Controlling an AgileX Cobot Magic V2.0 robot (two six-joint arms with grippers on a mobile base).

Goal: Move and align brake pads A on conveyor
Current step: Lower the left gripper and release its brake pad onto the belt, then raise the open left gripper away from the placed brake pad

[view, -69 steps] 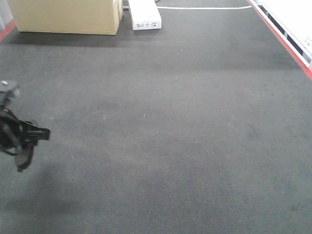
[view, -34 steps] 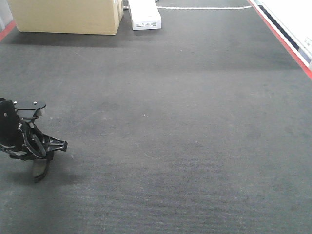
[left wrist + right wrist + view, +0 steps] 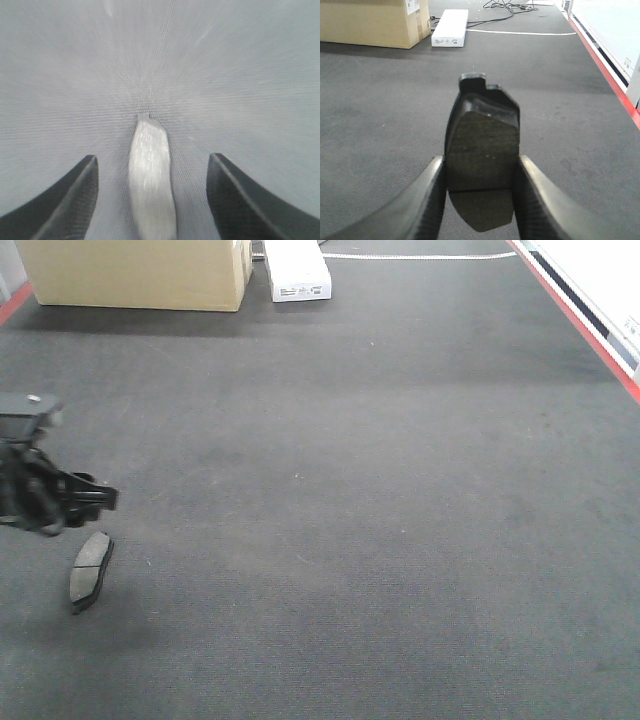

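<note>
Felt-like charcoal conveyor (image 3: pixel 400 490) under a flat, curved grey brake pad (image 3: pixel 89 570).

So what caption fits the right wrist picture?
Right gripper clamps a brake pad above the dark conveyor.

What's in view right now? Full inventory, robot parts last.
conveyor: 1, dark charcoal, fills the views
red frame: 1, red, along the belt edges
lying brake pad: 1, dark grey, flat on the belt, front view lower left
held brake pad: 1, dark grey, in the right gripper
cardboard box: 1, tan, far left
white box: 1, white, beside the cardboard box
cables: several, black, far end
left gripper: 1, black, open over the lying brake pad
right gripper: 1, black, shut on the held brake pad
</note>
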